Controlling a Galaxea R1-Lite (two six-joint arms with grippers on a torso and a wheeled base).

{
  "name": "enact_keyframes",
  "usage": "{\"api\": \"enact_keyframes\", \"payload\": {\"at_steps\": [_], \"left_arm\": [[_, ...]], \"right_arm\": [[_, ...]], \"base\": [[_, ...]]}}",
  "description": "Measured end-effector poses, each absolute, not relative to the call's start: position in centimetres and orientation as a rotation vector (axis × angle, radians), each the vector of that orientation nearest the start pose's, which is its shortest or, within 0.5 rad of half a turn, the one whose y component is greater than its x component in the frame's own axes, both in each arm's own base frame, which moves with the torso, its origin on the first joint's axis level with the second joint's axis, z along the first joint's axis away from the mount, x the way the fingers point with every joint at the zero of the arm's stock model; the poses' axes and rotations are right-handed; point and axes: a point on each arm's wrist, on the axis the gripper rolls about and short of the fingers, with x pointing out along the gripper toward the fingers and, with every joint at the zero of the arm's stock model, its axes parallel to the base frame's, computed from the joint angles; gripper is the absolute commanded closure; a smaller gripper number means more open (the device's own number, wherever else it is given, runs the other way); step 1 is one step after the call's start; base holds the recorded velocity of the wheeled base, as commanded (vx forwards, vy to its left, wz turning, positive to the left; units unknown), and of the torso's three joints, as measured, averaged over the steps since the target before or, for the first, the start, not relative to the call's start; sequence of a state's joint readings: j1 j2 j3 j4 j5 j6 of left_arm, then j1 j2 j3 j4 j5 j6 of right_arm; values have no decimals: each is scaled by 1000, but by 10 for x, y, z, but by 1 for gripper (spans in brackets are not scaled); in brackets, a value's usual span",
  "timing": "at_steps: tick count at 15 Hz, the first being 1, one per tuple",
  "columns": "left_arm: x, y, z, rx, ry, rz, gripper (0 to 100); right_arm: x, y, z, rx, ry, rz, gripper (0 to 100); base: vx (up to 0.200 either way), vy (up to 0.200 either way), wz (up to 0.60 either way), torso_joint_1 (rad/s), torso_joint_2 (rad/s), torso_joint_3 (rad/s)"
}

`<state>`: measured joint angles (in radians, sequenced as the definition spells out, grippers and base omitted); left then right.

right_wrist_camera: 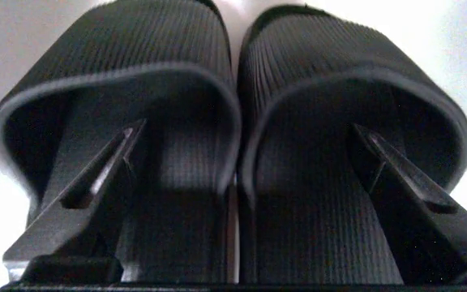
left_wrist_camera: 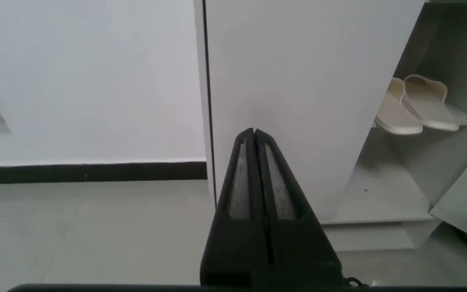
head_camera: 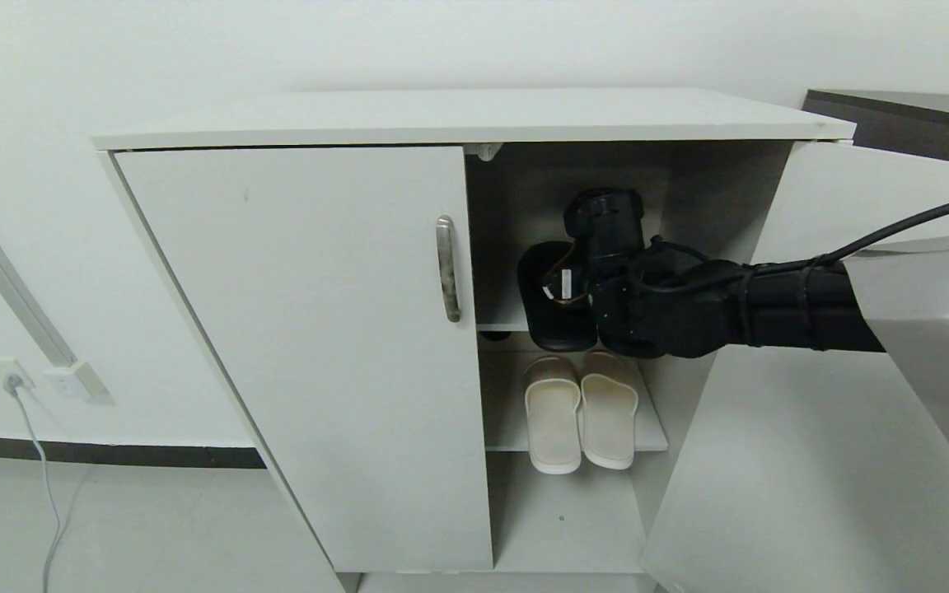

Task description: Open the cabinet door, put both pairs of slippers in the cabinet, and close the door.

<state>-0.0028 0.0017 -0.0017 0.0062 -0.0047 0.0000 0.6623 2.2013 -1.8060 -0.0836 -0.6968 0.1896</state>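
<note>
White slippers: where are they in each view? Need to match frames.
Head: white slippers on the lower shelf, beside the closed door.
Left wrist: white slippers on that shelf, past the closed door's edge.
Right wrist: not in it.
Shared landmark: the closed door.

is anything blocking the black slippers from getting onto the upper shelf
Nothing visible does. The right door is open and the black slippers are already inside at the upper shelf; the white slippers lie on the shelf below.
</note>
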Motion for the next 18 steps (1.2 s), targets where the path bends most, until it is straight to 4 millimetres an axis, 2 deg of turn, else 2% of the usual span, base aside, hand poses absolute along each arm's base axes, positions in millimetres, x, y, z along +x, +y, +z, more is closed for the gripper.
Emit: {"api": "enact_keyframes", "payload": {"at_steps": [4, 10, 11, 15, 18], "left_arm": [[-23, 0, 75, 0, 6, -7, 100], [-23, 0, 75, 0, 6, -8, 100], [-23, 0, 75, 0, 6, -9, 100], [-23, 0, 75, 2, 6, -10, 100], [-23, 0, 75, 1, 6, -11, 100]], "right_arm": [[341, 272, 226, 14, 247, -23, 0], [273, 266, 233, 13, 249, 80, 0], [262, 263, 231, 17, 241, 99, 100], [228, 253, 230, 59, 196, 197, 100], [218, 247, 222, 43, 203, 215, 100]], "base": [[0, 0, 0, 0, 0, 0], [0, 0, 0, 0, 0, 0], [0, 0, 0, 0, 0, 0], [0, 0, 0, 0, 0, 0], [0, 0, 0, 0, 0, 0]]}}
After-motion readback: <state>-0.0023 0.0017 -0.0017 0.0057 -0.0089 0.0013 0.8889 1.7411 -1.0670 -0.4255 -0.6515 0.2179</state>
